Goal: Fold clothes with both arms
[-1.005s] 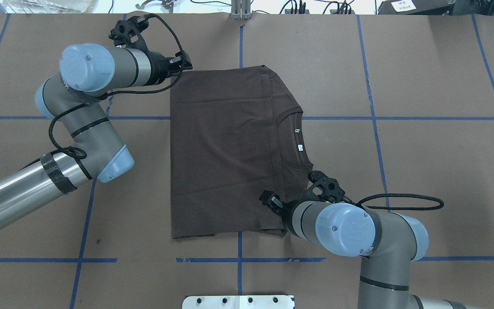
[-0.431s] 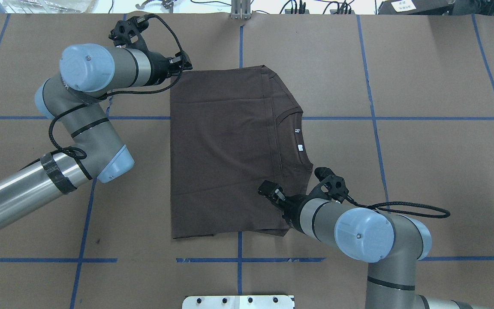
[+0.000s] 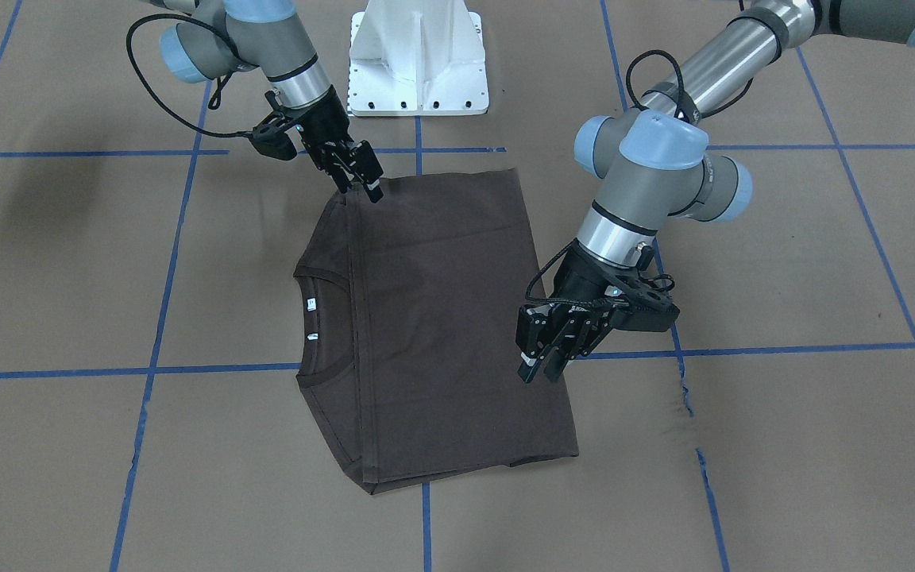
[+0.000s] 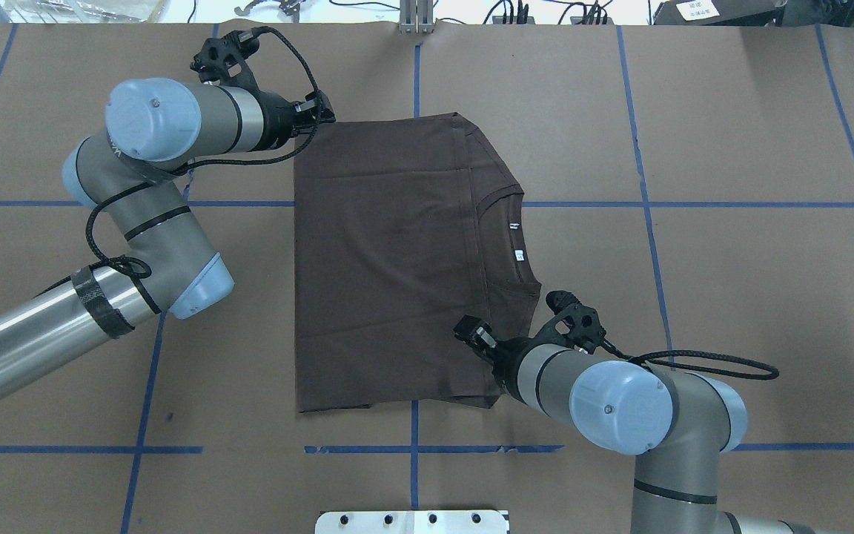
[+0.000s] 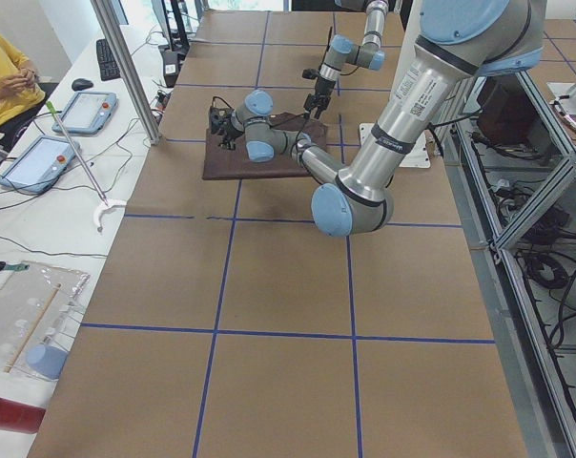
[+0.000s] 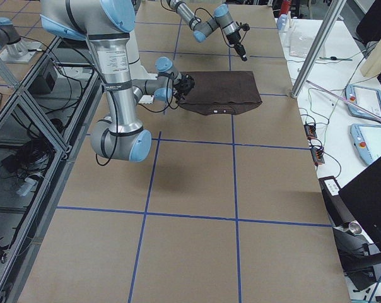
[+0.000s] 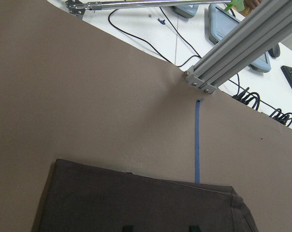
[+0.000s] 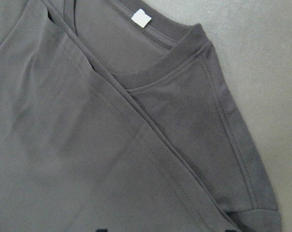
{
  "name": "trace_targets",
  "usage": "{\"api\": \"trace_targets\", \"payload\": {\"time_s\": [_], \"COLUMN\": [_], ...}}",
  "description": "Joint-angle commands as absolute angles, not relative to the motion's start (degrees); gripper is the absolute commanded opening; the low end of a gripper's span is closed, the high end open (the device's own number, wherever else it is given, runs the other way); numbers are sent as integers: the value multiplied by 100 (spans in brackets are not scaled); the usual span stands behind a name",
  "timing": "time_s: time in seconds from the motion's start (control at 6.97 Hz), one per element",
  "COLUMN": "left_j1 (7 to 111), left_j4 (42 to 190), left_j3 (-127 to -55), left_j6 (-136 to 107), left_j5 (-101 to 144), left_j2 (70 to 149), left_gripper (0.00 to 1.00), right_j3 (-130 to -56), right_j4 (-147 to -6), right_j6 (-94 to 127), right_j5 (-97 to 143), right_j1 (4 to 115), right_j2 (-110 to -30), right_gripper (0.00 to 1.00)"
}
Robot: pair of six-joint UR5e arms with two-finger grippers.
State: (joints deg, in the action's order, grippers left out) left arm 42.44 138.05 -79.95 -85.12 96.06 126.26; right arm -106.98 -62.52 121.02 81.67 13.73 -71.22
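The table [image 4: 731, 133] is covered in brown paper marked with blue tape lines. A dark brown T-shirt [image 4: 382, 259] lies flat near its middle, folded in to a rough rectangle.

The left arm [image 4: 138, 222] comes in from 9 o'clock in the overhead view. The right arm [image 4: 620, 404] comes in from 5 o'clock. A white pedestal [image 3: 418, 56] stands at 12 o'clock of the shirt in the front-facing view.

The left gripper [image 4: 321, 113] is at the shirt's 11 o'clock corner in the overhead view. The front-facing view shows it raised above the cloth. Its fingertips [image 7: 195, 228] are spread apart in the left wrist view with nothing between them — released.

The right gripper [image 4: 469, 334] is over the shirt's 5 o'clock part in the overhead view, close to the shoulder seam. Its jaws are parted and hold no cloth. The pictures do not settle whether it touches the fabric.

The ribbed collar [image 8: 182, 46] opens toward the shirt's 3 o'clock edge in the overhead view, with a folded flap lying across one side of it. Two small white labels [image 4: 514, 226] sit inside the neck — one a little toward 6 o'clock of the other.
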Motion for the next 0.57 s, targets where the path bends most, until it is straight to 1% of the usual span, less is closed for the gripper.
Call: {"api": "trace_targets", "payload": {"time_s": [0.0, 0.14, 0.29, 0.43], "left_j1": [4192, 4192, 4184, 4175], "left_j4": [13781, 13790, 13781, 13781], "left_j3": [-8042, -8051, -8094, -8095], "left_j6": [-8561, -8561, -8656, -8666], "left_j5": [9598, 9598, 9606, 9606], "left_j2": [12604, 12577, 12577, 12577], "left_gripper": [49, 49, 49, 49], "right_j3": [-10723, -10801, -10767, -10758], "right_j4": [-7081, -7484, -7540, -7550], "right_j6": [12085, 12111, 12111, 12111], "right_j5": [8409, 8585, 8596, 8604], "right_j1": [1319, 1318, 1310, 1301], "right_j2": [-6978, -6961, -6970, -6970], "right_gripper": [74, 75, 77, 83]}}
